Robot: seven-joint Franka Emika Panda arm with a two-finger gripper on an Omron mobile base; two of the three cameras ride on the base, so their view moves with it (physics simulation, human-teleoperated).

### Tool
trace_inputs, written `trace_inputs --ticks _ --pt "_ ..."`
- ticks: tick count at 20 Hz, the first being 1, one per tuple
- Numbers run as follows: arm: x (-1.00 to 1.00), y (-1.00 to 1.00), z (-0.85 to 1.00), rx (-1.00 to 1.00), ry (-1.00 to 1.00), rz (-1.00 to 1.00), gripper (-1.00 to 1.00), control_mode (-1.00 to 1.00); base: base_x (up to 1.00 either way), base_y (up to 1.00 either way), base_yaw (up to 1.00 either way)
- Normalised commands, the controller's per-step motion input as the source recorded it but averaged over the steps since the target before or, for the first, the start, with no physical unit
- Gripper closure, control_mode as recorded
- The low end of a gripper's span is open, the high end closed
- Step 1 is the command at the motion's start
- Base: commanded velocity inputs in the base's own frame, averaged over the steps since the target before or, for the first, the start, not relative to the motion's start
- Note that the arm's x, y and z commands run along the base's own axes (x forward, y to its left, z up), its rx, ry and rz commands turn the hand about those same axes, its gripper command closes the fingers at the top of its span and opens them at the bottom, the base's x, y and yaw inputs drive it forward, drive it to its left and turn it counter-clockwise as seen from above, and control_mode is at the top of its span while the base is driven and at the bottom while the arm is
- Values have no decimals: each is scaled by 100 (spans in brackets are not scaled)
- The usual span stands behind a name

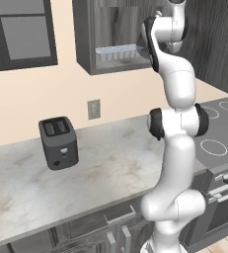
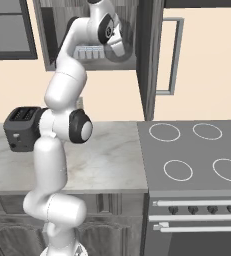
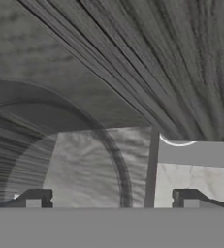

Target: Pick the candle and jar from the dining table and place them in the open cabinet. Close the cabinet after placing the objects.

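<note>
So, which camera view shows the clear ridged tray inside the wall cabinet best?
The left base view: the clear ridged tray sits unobstructed on the shelf of the cabinet, beside the arm. In the right base view the tray is smaller and the arm partly hides it. In the hand view I cannot make it out.

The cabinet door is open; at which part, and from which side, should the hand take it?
Probably the free vertical edge of the cabinet door, reached from its outer face, on the right. The door stands swung out toward the robot at the right of the cabinet, with its inner face toward the opening. A bar handle is visible, but pressing that edge leftward should swing it shut.
</note>
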Motion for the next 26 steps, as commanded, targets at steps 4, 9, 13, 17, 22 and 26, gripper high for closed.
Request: trace_inputs --ticks 4,9,13,17,22,26 --pt "19 0 0 0 -10 0 -100 -100 0 0 0" --pt "30 1 0 0 -15 0 -100 -100 0 0 0" --pt "32 2 -2 0 -18 0 -100 -100 0 0 0" --pt "25 0 -16 0 -16 0 -100 -100 0 0 0" --pt "14 1 -13 0 -17 0 -100 -100 0 0 0" --pt "10 4 -11 0 -15 0 -100 -100 0 0 0"
